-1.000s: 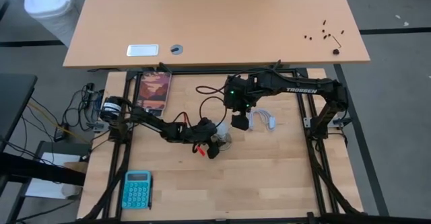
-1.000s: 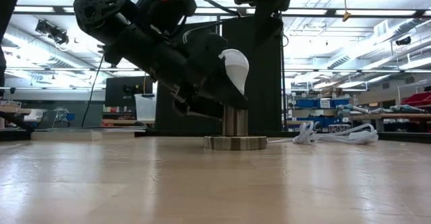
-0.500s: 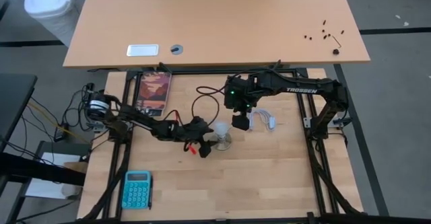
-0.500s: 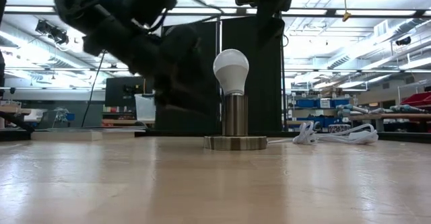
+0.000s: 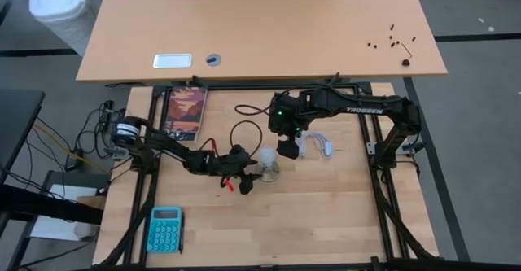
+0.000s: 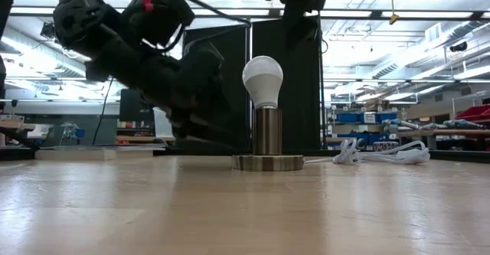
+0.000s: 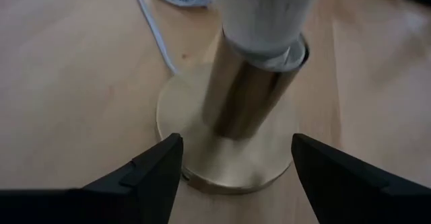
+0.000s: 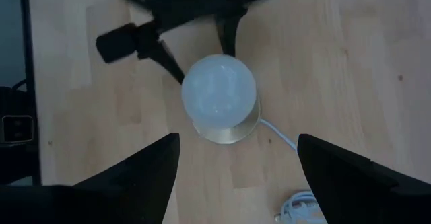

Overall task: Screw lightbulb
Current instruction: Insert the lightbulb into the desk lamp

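White lightbulb (image 6: 262, 76) upright in brass socket (image 6: 267, 142); both grippers' jaws open, L (image 5: 247, 176) beside, R (image 5: 286, 147) above.

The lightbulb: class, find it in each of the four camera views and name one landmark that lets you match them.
High view: the lightbulb is mid-table, by the left gripper.
Low view: it stands upright at centre.
Left wrist view: only its lower part shows, at the top edge.
Right wrist view: seen from above, at centre.
Shared landmark: the metal socket base beneath it.

A teal calculator (image 5: 165, 229) lies near the table's (image 5: 326, 214) front-left corner.
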You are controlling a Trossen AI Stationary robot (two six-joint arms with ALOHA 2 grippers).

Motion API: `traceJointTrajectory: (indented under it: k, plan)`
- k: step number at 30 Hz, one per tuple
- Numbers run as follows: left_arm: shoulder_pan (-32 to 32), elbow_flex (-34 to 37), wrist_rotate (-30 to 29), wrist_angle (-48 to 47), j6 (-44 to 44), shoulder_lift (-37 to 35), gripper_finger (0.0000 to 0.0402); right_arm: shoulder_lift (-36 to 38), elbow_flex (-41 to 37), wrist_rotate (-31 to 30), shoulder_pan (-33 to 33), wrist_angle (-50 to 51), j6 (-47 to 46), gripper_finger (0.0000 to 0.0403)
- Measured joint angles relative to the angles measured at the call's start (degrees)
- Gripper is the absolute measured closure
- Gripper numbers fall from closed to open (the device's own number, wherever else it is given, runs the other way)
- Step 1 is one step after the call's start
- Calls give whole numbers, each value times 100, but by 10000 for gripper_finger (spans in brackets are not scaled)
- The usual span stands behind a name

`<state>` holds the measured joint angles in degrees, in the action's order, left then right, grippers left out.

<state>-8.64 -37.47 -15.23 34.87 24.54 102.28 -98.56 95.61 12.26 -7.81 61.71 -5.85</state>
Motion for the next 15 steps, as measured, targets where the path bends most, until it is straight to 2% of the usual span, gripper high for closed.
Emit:
traceJointTrajectory:
  k: [15]
  plan:
    - [0,-1,-188,586,-460,182,127,0,-2,-82,-2,-40,3,92]
